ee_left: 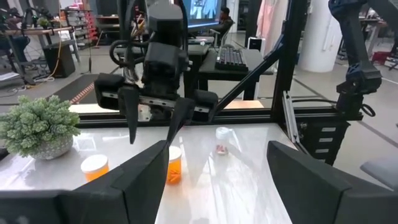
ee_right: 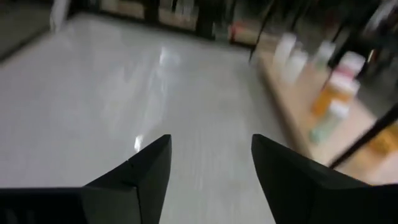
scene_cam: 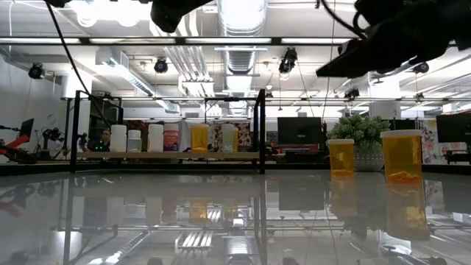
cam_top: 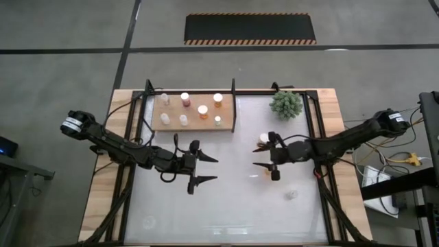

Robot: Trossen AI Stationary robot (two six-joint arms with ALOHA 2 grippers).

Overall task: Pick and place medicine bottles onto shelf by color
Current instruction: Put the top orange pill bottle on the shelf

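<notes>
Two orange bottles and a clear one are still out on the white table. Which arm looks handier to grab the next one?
Probably the right. Its open tool hangs right beside the two orange bottles, with the clear one also on its side. The left tool, also open, waits mid-table, farther from all three, below the shelf.

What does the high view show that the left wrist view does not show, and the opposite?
Only the high view shows the shelf with bottles standing on it, and the left gripper seen from above, jaws open. Only the left wrist view shows the room behind the table. Both show the plant, the right gripper and a clear bottle on the table.
</notes>
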